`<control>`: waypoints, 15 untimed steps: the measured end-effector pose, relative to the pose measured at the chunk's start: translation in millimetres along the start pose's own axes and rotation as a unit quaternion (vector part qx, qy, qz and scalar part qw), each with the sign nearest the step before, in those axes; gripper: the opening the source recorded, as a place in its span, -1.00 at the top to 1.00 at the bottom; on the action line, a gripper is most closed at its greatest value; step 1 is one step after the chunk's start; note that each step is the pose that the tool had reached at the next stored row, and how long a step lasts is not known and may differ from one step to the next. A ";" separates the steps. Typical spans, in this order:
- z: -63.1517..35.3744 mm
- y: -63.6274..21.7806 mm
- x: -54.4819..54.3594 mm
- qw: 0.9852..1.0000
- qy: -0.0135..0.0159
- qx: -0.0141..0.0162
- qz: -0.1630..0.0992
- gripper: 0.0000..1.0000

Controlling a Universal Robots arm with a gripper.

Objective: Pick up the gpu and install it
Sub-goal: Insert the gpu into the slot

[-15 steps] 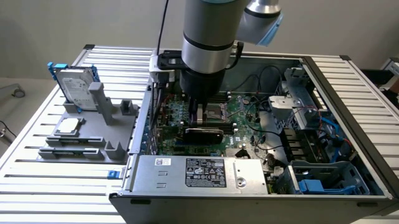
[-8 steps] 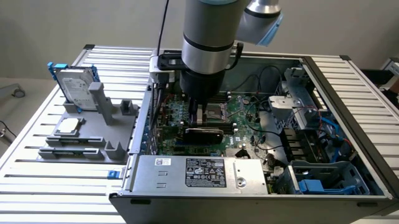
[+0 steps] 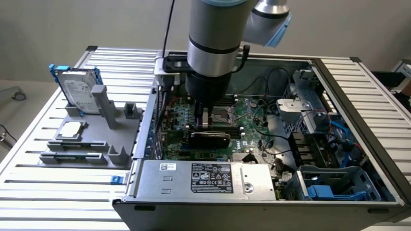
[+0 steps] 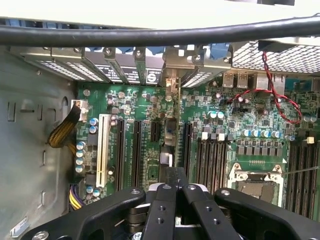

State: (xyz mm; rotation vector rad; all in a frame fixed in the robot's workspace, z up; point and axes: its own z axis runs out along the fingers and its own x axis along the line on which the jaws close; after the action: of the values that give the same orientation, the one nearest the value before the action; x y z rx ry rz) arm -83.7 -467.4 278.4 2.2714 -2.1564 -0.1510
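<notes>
One slatted desk (image 3: 38, 192) carries an open computer case (image 3: 257, 216), green motherboard (image 4: 145, 100) facing up. Inside, the gpu (image 3: 202, 136) stands on edge over the expansion slots (image 4: 136, 150), its black cooler (image 3: 217, 141) toward the power supply (image 3: 205, 178), clenched between the fingers (image 4: 160, 207) of the arm (image 3: 215, 43); whether it sits in a slot I cannot tell.

gpu (image 3: 209, 139): black plastic cooler, slight sheen.
gripper (image 4: 175, 175): matt black, moulded plastic or coated metal, bright screw heads.
motherboard (image 4: 250, 112): glossy green circuit board.
case (image 4: 30, 125): bare grey sheet metal, dull.
power supply (image 3: 250, 180): silver metal, white paper label.
table (image 3: 45, 190): ribbed pale metal slats.
holder (image 3: 83, 144): matt grey plastic.
arm (image 3: 215, 29): smooth satin silver metal.
</notes>
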 end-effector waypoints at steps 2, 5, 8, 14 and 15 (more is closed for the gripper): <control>1.3 -0.1 -0.8 1.000 0.000 0.000 0.001 0.78; 2.8 -0.2 -2.4 1.000 0.000 0.000 0.004 0.78; 3.5 1.2 -2.8 1.000 0.000 0.000 0.007 0.78; 6.6 3.9 -3.7 1.000 -0.001 0.001 0.011 0.78; 7.2 4.2 -3.8 1.000 -0.001 0.001 0.011 0.78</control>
State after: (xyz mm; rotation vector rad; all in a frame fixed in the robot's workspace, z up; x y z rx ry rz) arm -88.6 -463.4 271.8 2.2472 -2.1832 -0.1512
